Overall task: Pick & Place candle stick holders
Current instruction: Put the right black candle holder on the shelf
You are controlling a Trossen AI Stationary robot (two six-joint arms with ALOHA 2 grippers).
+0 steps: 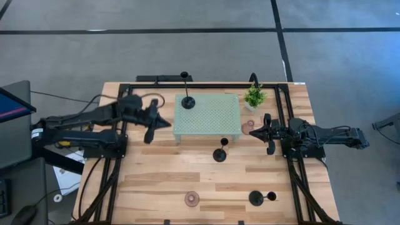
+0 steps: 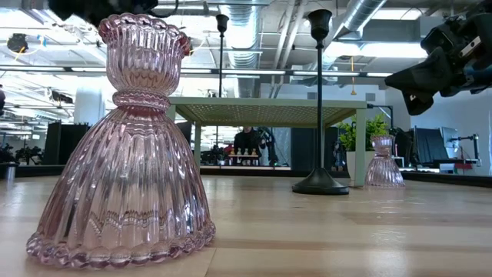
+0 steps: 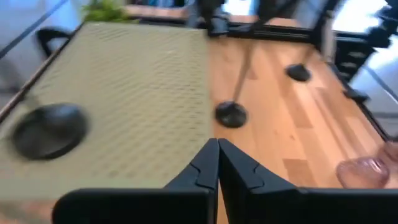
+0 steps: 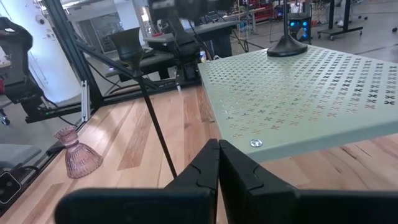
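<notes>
— Since the green tray (image 1: 208, 114) fills the middle of the worktop (image 1: 156, 178), what stands around it?

— A small potted plant (image 1: 254, 96) at its upper right corner, and a pink glass holder (image 1: 249, 127) just off its right edge. One black holder (image 1: 187, 100) stands on the tray's upper left part, disc base down, thin stem upright.

— And the other holders?

— A second black one (image 1: 220, 154) stands just below the tray, a third (image 1: 257, 198) stands at the lower right of the high view. Another pink one (image 1: 192, 199) sits at lower centre; close up it is ribbed, bell-shaped and see-through.

— The tools?

— The left tool (image 1: 164, 122) hangs at the tray's left edge, fingers pressed together, holding nothing. The right tool (image 1: 255, 132) hovers beside the pink holder at the tray's right, likewise closed and empty.
</notes>
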